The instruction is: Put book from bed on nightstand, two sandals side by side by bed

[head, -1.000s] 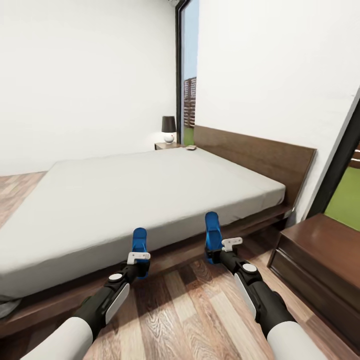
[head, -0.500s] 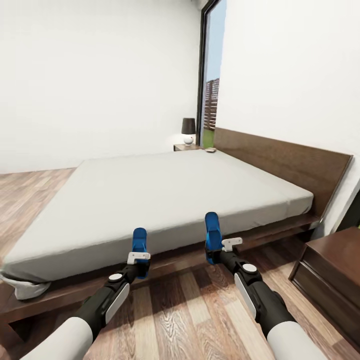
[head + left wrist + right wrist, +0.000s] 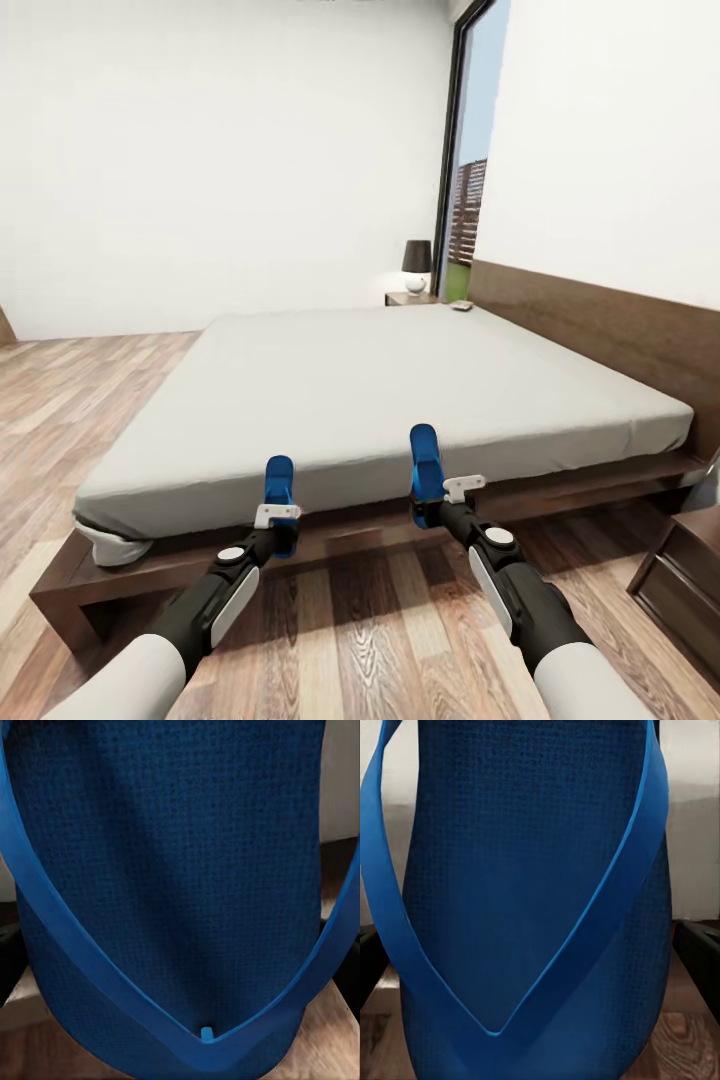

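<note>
step: carrying both sandals beside the bed (image 3: 400, 380)
left gripper (image 3: 277, 520): clamps left sandal (image 3: 279, 480)
right gripper (image 3: 440, 500): clamps right sandal (image 3: 425, 462)
next: lower both to floor (image 3: 360, 630) (parallel, close together)

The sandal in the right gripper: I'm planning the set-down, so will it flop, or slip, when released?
The right sandal stands upright from the right gripper without sagging, so the sole is probably fairly stiff. Its woven-looking footbed suggests some grip. The thin strap looks bendy and probably won't steady it.

Near nightstand (image 3: 690, 580) cut by frame edge – small object (image 3: 461, 305) on bed's far corner (image 3: 412, 298) too small to identify.
</note>
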